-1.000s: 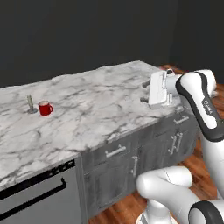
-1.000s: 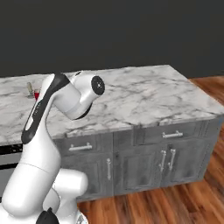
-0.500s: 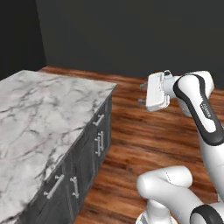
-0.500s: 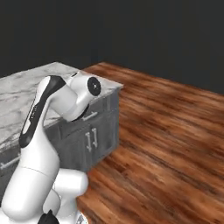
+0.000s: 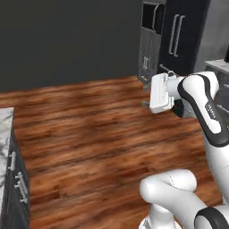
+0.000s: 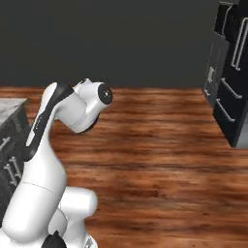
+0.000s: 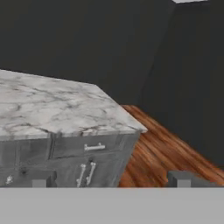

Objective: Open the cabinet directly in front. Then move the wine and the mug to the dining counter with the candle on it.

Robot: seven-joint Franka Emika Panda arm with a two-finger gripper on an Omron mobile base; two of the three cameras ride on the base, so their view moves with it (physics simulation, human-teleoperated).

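My pincer (image 7: 109, 179) is spread wide with nothing between its tips; in the hand view the two dark fingertips (image 7: 41, 178) stand far apart at the bottom. In the left base view the pincer (image 5: 147, 91) sticks out sideways from my white hand, held well above the wooden floor (image 5: 89, 134).

Ahead of my pincer in the hand view lies the marble tabletop (image 7: 52, 107), white with grey veins. The part of the slab I can see carries nothing. Whether the mug, the wine or the candle stand on some part of it outside that view, I cannot tell. Under the slab sit grey lower cabinets (image 7: 65, 159) with a drawer and two doors, all closed, so I cannot see what is in them. Their small silver handles (image 7: 94, 147) face my pincer.

In the left base view a corner of that same tabletop (image 5: 4, 120) and its cabinets lies far off to the left of my pincer, low at the picture's edge. Beyond my pincer and to its right stands a tall black fridge (image 5: 179, 31) with long bar handles, doors shut. The right base view shows it (image 6: 232, 72) at the far right, well apart from my arm. A dark wall (image 6: 106, 43) closes the room behind the floor.
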